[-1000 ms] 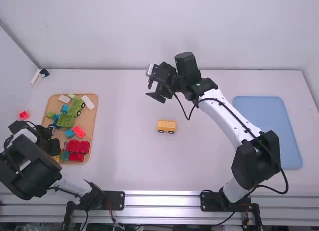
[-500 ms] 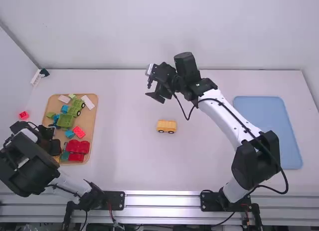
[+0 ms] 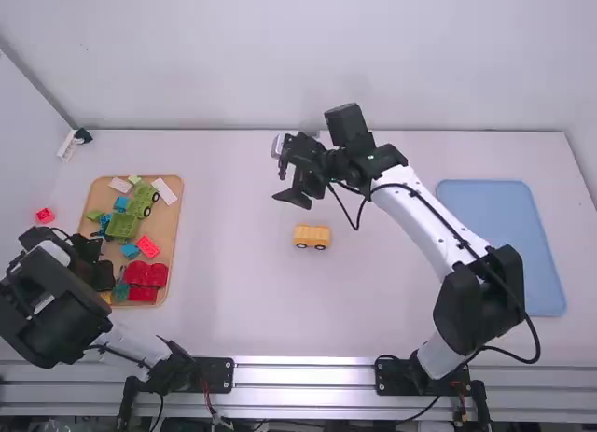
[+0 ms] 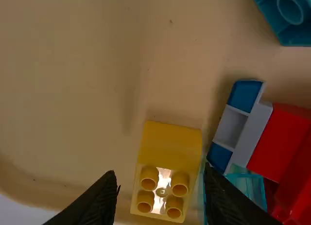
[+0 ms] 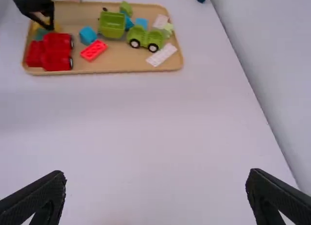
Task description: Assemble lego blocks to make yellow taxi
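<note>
The yellow wheeled base (image 3: pixel 312 236) stands on the bare middle of the table. My left gripper (image 3: pixel 104 262) is over the near-left part of the wooden tray (image 3: pixel 173 229). In the left wrist view, a yellow block (image 4: pixel 171 145) with several studs lies between the fingers of my left gripper (image 4: pixel 160 172), which is open with a gap on the block's left side. Beyond the yellow base, my right gripper (image 3: pixel 285 186) hangs above the table. The right wrist view has my right gripper (image 5: pixel 156 174) wide open, holding nothing.
Red vehicle pieces (image 3: pixel 145 279), a green truck (image 3: pixel 141 204) and blue blocks (image 3: pixel 131 251) crowd the tray. A red piece (image 3: pixel 45 215) lies left of it. A blue tray (image 3: pixel 504 245) is at the right. Teal and red parts adjoin the yellow block.
My right gripper has tilted and dropped slightly in the high view. The left arm shifted slightly early on, then stayed nearly still. The yellow base has not moved.
</note>
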### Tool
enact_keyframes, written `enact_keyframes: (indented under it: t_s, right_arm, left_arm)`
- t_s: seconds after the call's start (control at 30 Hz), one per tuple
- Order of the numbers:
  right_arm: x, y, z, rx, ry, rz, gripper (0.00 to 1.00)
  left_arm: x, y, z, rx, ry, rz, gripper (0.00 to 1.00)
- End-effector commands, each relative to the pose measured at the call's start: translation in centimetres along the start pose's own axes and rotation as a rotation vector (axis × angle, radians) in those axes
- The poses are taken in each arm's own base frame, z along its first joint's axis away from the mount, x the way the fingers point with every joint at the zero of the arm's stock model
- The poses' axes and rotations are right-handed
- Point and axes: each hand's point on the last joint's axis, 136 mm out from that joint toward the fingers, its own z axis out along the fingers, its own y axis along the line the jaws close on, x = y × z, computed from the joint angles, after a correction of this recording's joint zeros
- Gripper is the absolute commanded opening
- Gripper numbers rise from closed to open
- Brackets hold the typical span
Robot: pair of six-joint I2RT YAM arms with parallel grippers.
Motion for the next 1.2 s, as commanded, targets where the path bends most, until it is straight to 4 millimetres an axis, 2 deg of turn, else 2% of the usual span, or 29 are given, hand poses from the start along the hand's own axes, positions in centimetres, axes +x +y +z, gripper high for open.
enact_keyframes:
  t_s: [0.0, 0.13, 0.33, 0.5, 0.63, 0.8, 0.9, 0.93, 1.0, 1.17]
  right_arm:
    - [-2.0, -0.1, -0.6, -0.020, -0.059, -0.047, 0.99]
    - [-2.2, 0.2, -0.6, -0.036, -0.073, -0.047, 0.99]
    - [-2.2, 0.2, -0.6, -0.036, -0.073, -0.046, 0.99]
    - [-2.3, 0.1, -0.6, -0.034, -0.075, -0.049, 0.99]
    - [-2.3, 0.1, -0.6, -0.032, -0.078, -0.053, 0.99]
    - [-2.5, -0.1, -0.7, -0.026, -0.083, -0.056, 0.99]
    - [-2.6, -0.2, -0.7, -0.022, -0.087, -0.061, 0.99]
    - [-2.6, -0.2, -0.7, -0.021, -0.088, -0.063, 0.99]
    - [-2.6, -0.2, -0.7, -0.020, -0.089, -0.066, 0.99]
    - [-2.6, -0.2, -0.7, -0.020, -0.089, -0.067, 0.99]
  left_arm:
    - [0.7, -0.5, 0.5, 0.023, 0.013, 0.006, 0.50]
    - [0.8, -0.6, 1.1, 0.006, 0.004, 0.010, 0.51]
    - [1.0, -0.6, 1.3, 0.003, 0.008, 0.010, 0.47]
    - [2.0, -0.6, 1.2, -0.009, 0.059, -0.061, 0.47]
    - [2.3, -1.0, 1.2, 0.001, 0.077, -0.074, 0.52]
    - [2.3, -0.9, 1.2, -0.002, 0.072, -0.075, 0.51]
    - [2.1, -0.7, 1.2, -0.008, 0.065, -0.074, 0.45]
    - [2.0, -0.7, 1.2, -0.010, 0.062, -0.075, 0.35]
    - [1.9, -0.8, 1.3, -0.007, 0.051, -0.069, 0.25]
    - [1.6, -1.7, 1.5, 0.039, 0.024, -0.023, 0.32]
